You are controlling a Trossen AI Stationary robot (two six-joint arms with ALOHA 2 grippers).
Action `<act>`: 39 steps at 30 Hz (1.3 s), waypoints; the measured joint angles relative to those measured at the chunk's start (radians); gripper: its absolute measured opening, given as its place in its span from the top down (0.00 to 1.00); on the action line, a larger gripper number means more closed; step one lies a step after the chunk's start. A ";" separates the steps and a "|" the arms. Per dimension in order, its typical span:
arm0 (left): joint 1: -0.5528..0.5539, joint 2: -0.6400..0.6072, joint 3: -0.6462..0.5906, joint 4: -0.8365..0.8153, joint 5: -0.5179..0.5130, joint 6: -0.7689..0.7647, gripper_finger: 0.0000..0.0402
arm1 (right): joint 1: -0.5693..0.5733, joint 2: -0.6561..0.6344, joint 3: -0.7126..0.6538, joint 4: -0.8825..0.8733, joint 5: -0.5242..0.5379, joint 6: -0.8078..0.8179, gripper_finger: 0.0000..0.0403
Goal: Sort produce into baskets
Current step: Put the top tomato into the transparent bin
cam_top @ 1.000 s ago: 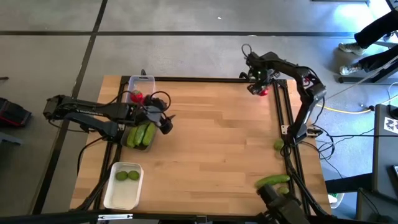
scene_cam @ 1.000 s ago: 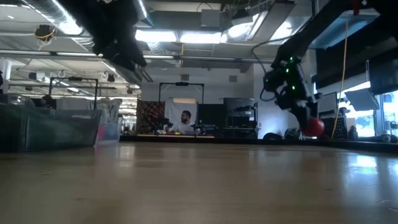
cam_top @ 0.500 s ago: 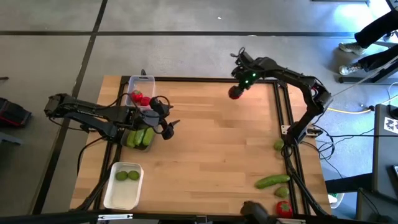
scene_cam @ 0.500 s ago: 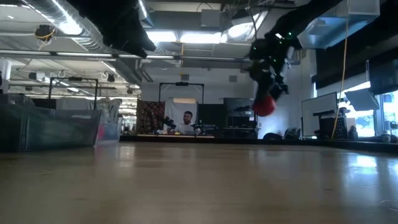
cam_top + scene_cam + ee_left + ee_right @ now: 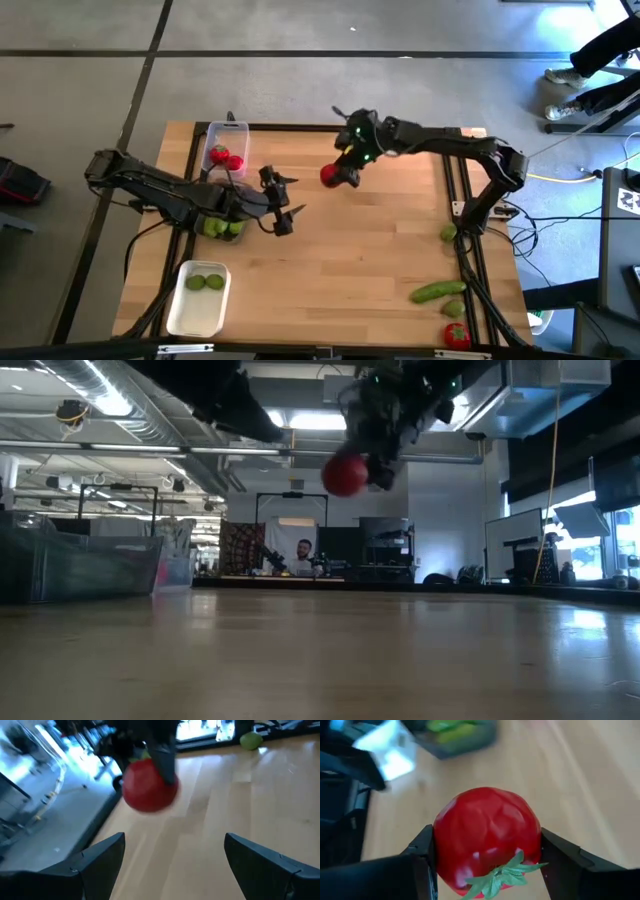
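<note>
A pale wooden worktop [image 5: 340, 250]. The right claw [image 5: 338, 176] grips a red tomato [image 5: 329, 176] above its middle, apparently carrying it toward the clear basket [image 5: 226, 140] already holding tomatoes. The left claw [image 5: 281, 205] hangs released, empty. Another clear basket [image 5: 224, 222] holds cucumbers; the white basket [image 5: 198, 300] holds limes.
</note>
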State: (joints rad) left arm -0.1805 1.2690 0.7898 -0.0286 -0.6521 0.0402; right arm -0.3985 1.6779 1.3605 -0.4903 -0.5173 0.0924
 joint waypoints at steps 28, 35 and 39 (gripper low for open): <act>-0.117 0.031 -0.002 0.301 -0.099 0.322 0.19 | 0.280 0.007 -0.002 0.403 0.067 0.178 0.47; -0.116 0.032 -0.003 0.295 -0.100 0.308 0.32 | 0.283 0.006 -0.002 0.384 0.126 0.178 0.39; -0.121 0.034 -0.003 0.302 -0.108 0.306 0.32 | 0.279 -0.008 0.001 0.336 0.126 0.150 0.28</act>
State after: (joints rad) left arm -0.3012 1.3034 0.7872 0.2736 -0.7598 0.3458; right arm -0.1193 1.6697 1.3620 -0.1540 -0.3913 0.2425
